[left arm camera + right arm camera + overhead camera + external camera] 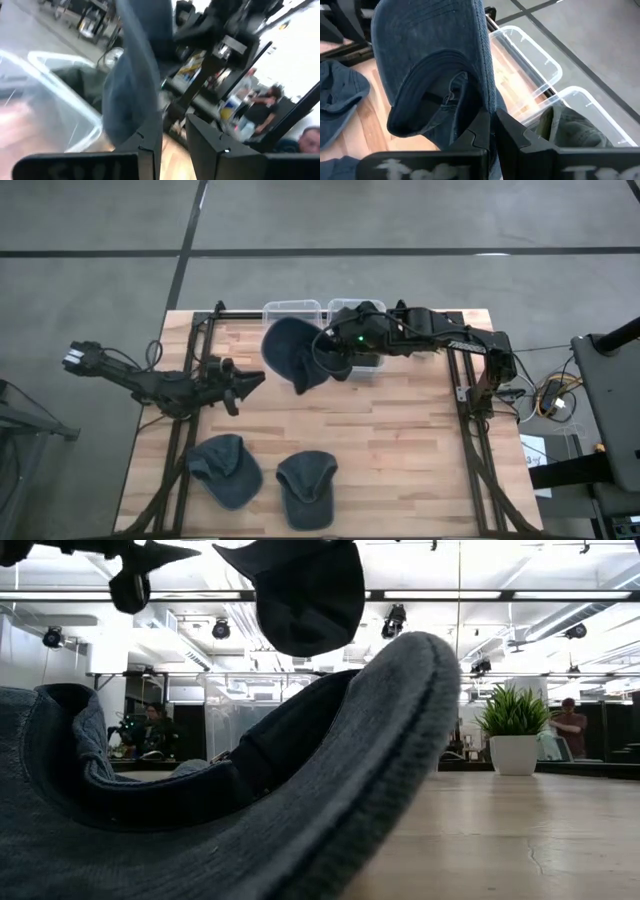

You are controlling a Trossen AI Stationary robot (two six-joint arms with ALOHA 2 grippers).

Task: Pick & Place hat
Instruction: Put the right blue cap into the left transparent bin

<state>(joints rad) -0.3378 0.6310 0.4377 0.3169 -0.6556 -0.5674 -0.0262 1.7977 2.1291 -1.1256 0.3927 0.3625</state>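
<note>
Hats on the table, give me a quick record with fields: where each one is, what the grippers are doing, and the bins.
held hat: denim hat hanging in the air beside the bins
right gripper: shut on the held hat's edge
left gripper: empty, jaws slightly apart, near table's left side
hats on table: two, near the front edge
bins: two clear bins at the back edge
</note>
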